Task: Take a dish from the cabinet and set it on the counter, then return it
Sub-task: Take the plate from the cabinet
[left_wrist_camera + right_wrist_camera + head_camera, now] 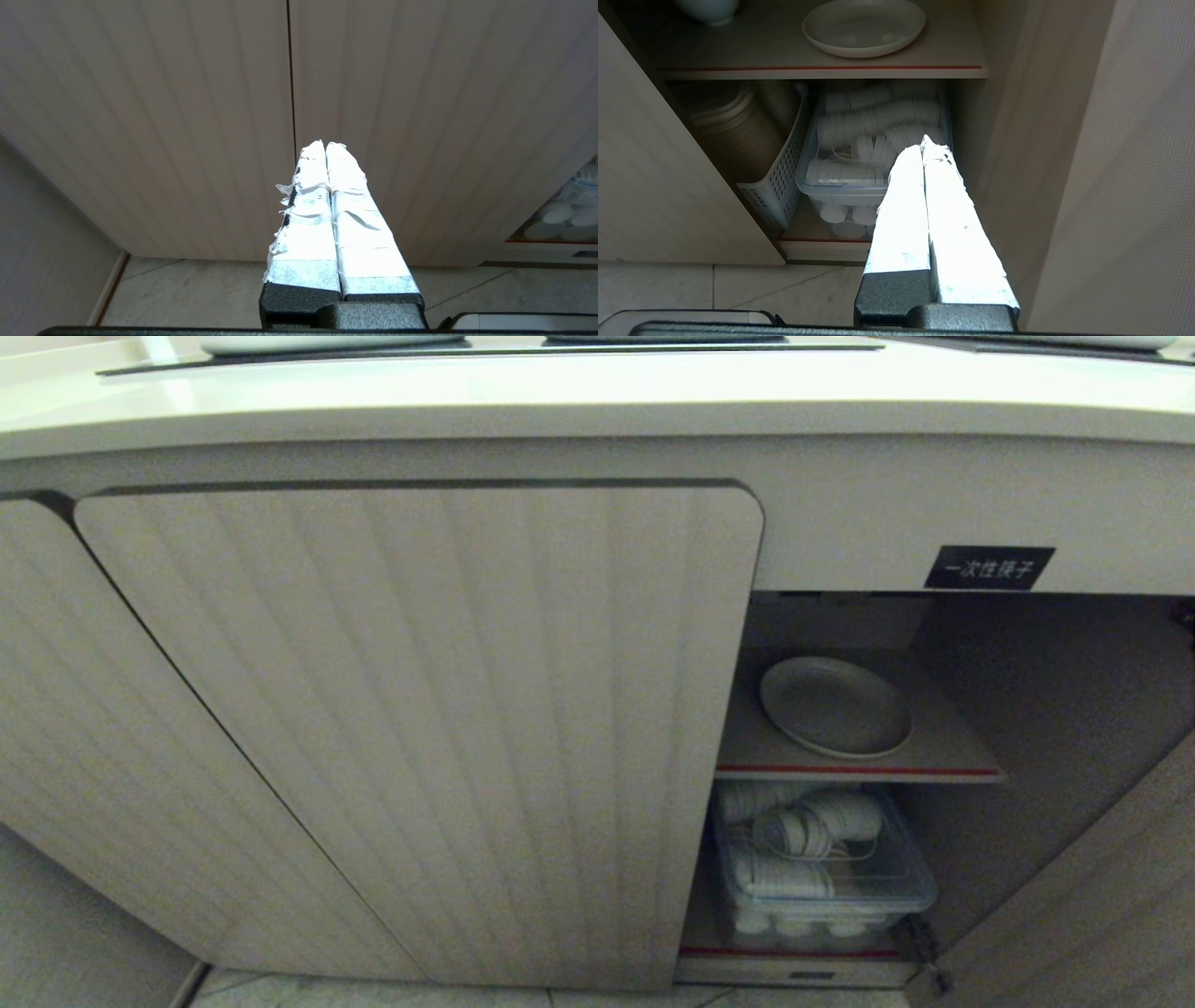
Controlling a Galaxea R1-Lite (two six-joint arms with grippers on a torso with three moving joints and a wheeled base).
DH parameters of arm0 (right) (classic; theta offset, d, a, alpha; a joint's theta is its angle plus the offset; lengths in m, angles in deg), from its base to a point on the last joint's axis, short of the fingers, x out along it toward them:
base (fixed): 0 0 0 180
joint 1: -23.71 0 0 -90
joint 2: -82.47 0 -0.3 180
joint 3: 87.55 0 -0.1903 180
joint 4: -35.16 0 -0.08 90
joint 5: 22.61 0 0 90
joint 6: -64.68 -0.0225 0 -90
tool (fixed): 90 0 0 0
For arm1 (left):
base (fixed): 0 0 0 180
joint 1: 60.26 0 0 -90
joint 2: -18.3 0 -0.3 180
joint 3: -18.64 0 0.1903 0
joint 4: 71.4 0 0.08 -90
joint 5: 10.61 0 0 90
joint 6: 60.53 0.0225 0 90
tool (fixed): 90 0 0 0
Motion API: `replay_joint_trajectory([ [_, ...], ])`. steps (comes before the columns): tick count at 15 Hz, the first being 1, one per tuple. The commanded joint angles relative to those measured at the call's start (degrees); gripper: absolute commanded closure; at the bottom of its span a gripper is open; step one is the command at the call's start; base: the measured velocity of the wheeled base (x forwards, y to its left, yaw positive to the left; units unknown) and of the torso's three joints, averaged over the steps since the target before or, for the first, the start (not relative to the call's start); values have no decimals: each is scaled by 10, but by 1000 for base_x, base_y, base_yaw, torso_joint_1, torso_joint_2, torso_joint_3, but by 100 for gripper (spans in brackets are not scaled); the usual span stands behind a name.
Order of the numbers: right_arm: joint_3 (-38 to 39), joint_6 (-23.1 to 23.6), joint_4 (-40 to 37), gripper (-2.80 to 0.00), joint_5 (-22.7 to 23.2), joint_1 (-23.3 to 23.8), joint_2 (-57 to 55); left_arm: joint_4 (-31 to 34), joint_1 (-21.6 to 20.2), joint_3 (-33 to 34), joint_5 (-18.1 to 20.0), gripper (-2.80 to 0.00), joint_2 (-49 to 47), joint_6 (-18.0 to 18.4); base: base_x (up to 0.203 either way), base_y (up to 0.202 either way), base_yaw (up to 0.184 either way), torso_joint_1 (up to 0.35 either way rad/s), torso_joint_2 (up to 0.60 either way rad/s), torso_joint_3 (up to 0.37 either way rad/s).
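Taped white, the right gripper (924,145) hangs clenched and empty before the open cabinet (1027,709), and the left gripper (325,148) is likewise clenched facing its closed doors (187,116). Farther in, the plate (836,707) lies flat on the red-edged shelf (943,751), under the counter (560,392).

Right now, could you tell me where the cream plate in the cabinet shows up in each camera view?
Head view: the dish lies right of centre on the upper shelf, behind its red edge.
Left wrist view: not in it; mostly closed doors and floor, with a bit of the lower cabinet at the right edge.
Right wrist view: the dish is at the top, centre, on the same shelf.
Shared landmark: the clear bin of white cups below the shelf.
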Motion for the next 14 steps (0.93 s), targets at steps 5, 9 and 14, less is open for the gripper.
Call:
replay_joint_trajectory([
  [5,0,0,0,0,0,0,-1,0,0,0,0,0,0,0,0,0,0,0,0,0],
  [9,0,0,0,0,0,0,-1,0,0,0,0,0,0,0,0,0,0,0,0,0],
  [14,0,11,0,0,2,-1,-1,0,0,0,0,0,0,-1,0,0,0,0,0,0],
])
